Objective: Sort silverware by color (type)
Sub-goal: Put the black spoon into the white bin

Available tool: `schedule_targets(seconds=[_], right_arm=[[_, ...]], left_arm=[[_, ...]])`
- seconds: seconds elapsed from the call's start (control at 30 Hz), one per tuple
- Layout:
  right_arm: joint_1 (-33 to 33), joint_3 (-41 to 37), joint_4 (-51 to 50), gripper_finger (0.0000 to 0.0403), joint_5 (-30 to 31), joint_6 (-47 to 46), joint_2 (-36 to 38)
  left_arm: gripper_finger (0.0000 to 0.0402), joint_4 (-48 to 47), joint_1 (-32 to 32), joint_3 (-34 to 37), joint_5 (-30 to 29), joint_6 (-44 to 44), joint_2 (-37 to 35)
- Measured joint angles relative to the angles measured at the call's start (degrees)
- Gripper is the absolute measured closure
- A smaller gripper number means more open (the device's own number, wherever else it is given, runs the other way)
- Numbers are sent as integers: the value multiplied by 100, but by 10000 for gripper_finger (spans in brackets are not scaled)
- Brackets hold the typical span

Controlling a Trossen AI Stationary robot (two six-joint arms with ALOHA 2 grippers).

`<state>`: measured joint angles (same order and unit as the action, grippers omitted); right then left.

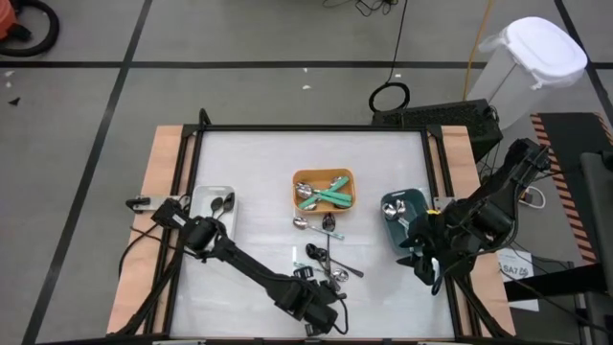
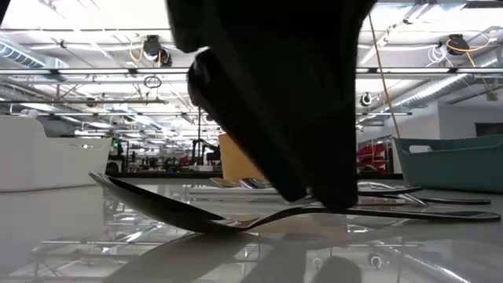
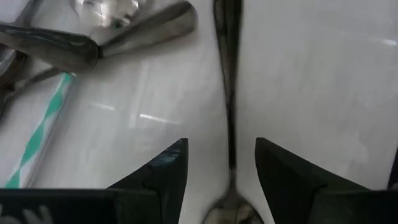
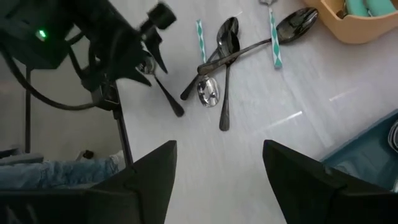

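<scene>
**Left gripper straddles a dark spoon at the loose pile**

While the right arm waits at the table's right edge, the white table (image 1: 259, 172) carries three bins in a row: a white bin (image 1: 213, 199) on the left with dark utensils in it, an orange bin (image 1: 324, 189) in the middle holding teal-handled pieces, and a dark teal bin (image 1: 403, 206) on the right. The left gripper (image 3: 221, 171) reaches down at the near edge, its fingers spread wide on either side of a dark spoon (image 3: 228, 93) that lies flat on the table, not clamped. The right gripper (image 4: 219, 163) hangs beside the teal bin, fingers wide apart and empty. Between the orange bin and the left gripper lies the loose silverware (image 4: 221, 56), a crossed heap of dark spoons and teal-striped handles.
</scene>
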<state>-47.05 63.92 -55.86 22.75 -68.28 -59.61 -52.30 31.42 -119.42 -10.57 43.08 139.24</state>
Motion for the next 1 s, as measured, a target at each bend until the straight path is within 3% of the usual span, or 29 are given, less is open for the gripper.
schedule_targets(seconds=[0.3,0.53,0.67,1.0], right_arm=[[-2,0,164,171,135,-17,2],[-37,0,439,171,122,-243,2],[-37,0,695,171,133,-246,2],[-37,0,997,171,425,-307,2]], left_arm=[[231,258,-33,-10,304,-207,182],[325,361,-56,-10,107,-455,199],[386,327,-152,-16,275,-696,201],[399,-624,-348,-917,94,-838,267]])
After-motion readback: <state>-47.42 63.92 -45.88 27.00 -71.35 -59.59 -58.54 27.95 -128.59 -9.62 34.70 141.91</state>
